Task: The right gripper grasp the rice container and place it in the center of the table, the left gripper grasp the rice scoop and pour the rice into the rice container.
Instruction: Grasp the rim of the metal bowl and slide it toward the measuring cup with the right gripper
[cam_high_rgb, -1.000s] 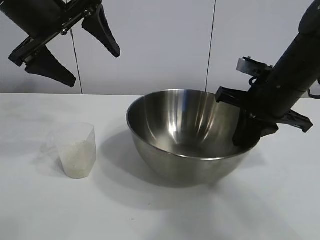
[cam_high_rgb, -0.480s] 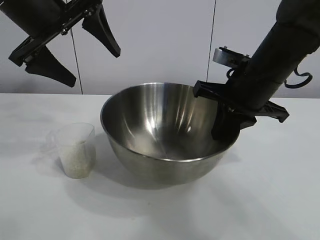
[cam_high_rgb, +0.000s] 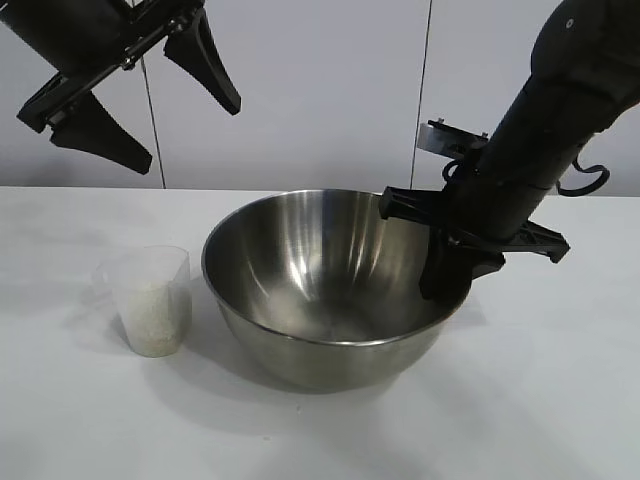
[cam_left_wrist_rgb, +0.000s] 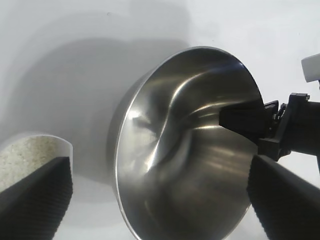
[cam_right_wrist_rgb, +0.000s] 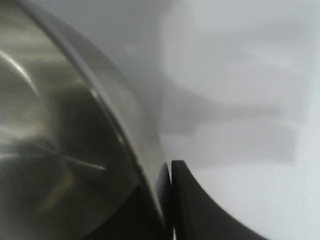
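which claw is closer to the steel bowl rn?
Right. The right claw is shut on the steel bowl at its rim, one finger inside. The left claw hangs open, high above the measuring cup, clear of the bowl.

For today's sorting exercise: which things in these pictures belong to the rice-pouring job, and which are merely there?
Part of the job:
- steel bowl, its rim gripped by the right hand
- plastic cup holding rice
- left hand, open, raised above the cup
- white table

Merely there:
- the panelled wall behind; nothing else shows
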